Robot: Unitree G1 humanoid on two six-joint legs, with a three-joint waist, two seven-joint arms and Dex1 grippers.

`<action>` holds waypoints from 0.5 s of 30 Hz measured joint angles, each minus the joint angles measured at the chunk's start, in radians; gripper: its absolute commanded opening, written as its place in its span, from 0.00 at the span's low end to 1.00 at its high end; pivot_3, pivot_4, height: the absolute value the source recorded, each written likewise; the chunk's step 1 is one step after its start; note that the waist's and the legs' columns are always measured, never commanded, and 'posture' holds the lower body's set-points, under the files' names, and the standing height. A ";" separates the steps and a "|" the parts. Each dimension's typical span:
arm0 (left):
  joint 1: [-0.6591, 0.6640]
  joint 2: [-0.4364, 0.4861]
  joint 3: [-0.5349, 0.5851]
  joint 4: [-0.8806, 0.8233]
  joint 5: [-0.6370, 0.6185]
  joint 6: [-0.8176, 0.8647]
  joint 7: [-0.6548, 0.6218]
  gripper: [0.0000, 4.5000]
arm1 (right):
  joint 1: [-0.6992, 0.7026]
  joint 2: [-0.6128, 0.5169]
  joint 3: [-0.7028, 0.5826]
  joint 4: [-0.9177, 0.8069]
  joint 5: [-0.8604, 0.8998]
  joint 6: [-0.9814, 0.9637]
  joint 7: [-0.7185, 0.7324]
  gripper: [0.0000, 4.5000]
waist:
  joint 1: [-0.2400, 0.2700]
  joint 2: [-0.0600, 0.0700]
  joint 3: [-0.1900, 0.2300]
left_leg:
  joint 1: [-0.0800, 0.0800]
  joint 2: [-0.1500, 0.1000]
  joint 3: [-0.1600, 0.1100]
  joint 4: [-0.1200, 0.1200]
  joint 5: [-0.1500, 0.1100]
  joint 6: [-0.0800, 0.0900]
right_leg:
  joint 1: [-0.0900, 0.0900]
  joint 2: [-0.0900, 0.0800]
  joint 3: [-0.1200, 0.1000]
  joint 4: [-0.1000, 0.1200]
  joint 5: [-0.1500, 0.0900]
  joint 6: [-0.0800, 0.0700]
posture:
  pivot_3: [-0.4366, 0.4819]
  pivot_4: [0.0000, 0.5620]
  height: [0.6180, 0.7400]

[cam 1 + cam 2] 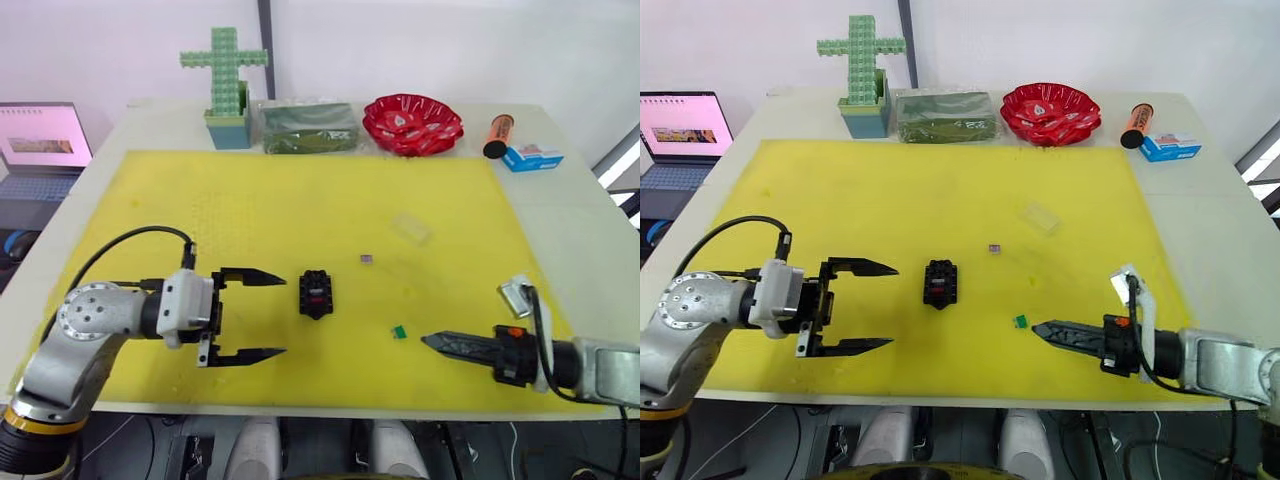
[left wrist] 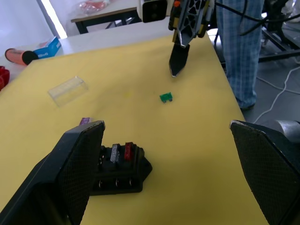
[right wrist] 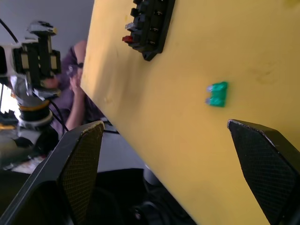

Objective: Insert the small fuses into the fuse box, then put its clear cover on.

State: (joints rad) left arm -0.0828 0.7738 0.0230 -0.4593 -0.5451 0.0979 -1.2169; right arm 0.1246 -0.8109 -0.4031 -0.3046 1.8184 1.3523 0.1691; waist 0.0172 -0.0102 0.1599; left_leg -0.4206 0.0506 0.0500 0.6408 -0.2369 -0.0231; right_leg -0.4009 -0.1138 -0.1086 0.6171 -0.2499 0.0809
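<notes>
Yellow mat over the tabletop, carrying all the task pieces. At far left, left tool raised well above the mat with both black fingers spread wide, nothing between them, pointing toward the fuse box just beside its tips. Black fuse box sitting on the mat, with a grey fuse and a red fuse standing side by side in its top slots. Further right, purplish-grey fuse loose on the mat, a little apart from the box and toward the far edge. Next, green fuse flat on the mat, nearer the front edge. Beyond these, clear cover resting on the mat, apart from everything else. At right, right tool hovering close above the mat, fingers wide apart and empty, aimed at the green fuse just ahead of its tips. Along the far edge: green cross-shaped block model, green package, red bowl.
</notes>
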 measured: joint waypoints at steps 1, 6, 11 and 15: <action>0.000 -0.008 -0.014 -0.011 0.003 0.001 0.003 1.00 | 0.019 -0.005 0.033 -0.010 0.047 -0.047 -0.046 1.00 | -0.001 0.000 0.000 | -0.001 0.000 0.000 0.000 0.000 0.000 | 0.000 0.000 0.000 0.000 0.000 0.000 | 0.48 0.27 1.00; 0.002 -0.039 -0.048 -0.033 0.018 -0.001 0.030 1.00 | 0.060 -0.010 0.087 -0.026 0.125 -0.195 -0.135 1.00 | 0.000 0.000 0.000 | -0.001 0.000 -0.001 0.003 -0.001 0.002 | 0.001 0.000 0.000 -0.001 0.000 0.000 | 0.48 0.27 1.00; 0.004 -0.042 -0.050 -0.033 0.035 -0.004 0.039 1.00 | 0.092 -0.034 0.120 -0.026 0.130 -0.242 -0.145 1.00 | 0.002 0.000 0.000 | -0.001 0.000 -0.001 0.004 -0.002 0.003 | 0.001 0.000 0.000 -0.001 -0.001 -0.001 | 0.48 0.27 1.00; 0.004 -0.047 -0.050 -0.033 0.035 -0.004 0.041 1.00 | 0.105 -0.040 0.134 -0.031 0.132 -0.268 -0.146 1.00 | 0.002 0.000 0.000 | -0.001 0.000 -0.001 0.004 -0.002 0.003 | 0.002 0.000 0.000 -0.001 -0.002 -0.002 | 0.48 0.27 1.00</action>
State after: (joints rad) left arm -0.0793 0.7263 -0.0271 -0.4918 -0.5101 0.0942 -1.1756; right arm 0.2296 -0.8511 -0.2694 -0.3354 1.9500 1.0843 0.0229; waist 0.0195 -0.0103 0.1599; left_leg -0.4216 0.0508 0.0487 0.6452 -0.2386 -0.0204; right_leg -0.3992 -0.1135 -0.1086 0.6165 -0.2516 0.0788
